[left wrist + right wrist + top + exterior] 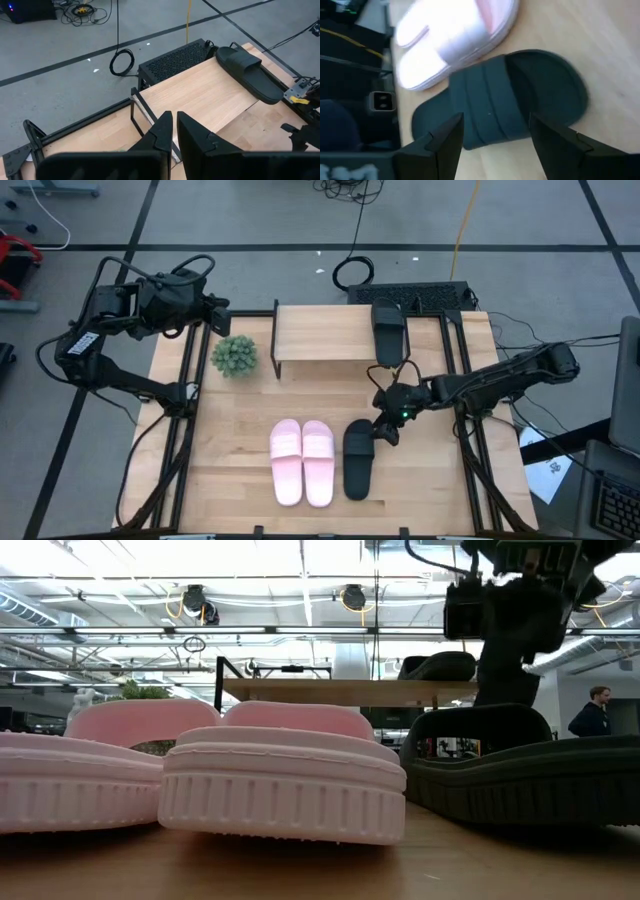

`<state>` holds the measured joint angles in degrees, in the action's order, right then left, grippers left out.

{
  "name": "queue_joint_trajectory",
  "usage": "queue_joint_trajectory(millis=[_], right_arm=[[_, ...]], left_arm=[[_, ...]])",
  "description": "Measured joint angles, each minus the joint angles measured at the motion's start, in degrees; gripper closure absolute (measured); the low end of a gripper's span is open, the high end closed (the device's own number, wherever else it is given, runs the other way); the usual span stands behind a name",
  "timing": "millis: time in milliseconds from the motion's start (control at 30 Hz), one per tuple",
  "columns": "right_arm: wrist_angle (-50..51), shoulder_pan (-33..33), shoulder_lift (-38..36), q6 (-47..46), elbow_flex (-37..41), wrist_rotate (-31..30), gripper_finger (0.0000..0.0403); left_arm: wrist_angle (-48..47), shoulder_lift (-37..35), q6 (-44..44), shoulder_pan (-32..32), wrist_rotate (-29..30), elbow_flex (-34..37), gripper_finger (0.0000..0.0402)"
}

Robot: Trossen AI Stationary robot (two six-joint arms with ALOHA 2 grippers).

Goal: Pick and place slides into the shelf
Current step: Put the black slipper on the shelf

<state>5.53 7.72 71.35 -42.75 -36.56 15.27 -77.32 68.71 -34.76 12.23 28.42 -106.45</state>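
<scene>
One black slide (387,328) sits on the shelf (325,333). Right gripper (384,427), jaws apart, hovers over the second black slide (357,460) at its 12 o'clock; next, descend and clamp the strap.

The right arm is being reached in from three o'clock toward the middle of the table, its wrist bent downward. The right gripper (385,428) is being held low, its two fingers (445,145) being kept wide apart with nothing between them. The left arm is being kept folded at ten o'clock, off the table's edge. The left gripper (173,131) is being held with its fingers nearly together, empty.
</scene>
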Motion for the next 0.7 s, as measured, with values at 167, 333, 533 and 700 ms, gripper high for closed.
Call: queue_joint_trajectory(millis=[167, 333, 533, 700], right_arm=[[-5.0, -1.3, 0.0, -2.3, 3.5, 2.4, 0.0186], [-8.3, -0.4, 0.0, -2.6, 3.6, 3.7, 0.0186], [-9.5, 0.2, 0.0, -4.9, 3.6, 4.5, 0.0186], [-12.7, 3.1, 0.0, -4.7, 3.5, 4.3, 0.0187]], left_arm=[[0.0, 0.0, -0.1, 0.0, 0.0, 0.0, 0.0376], [0.0, 0.0, -0.3, 0.0, 0.0, 0.0, 0.0376], [0.0, 0.0, -0.3, 0.0, 0.0, 0.0, 0.0376], [0.0, 0.0, -0.2, 0.0, 0.0, 0.0, 0.0376]])
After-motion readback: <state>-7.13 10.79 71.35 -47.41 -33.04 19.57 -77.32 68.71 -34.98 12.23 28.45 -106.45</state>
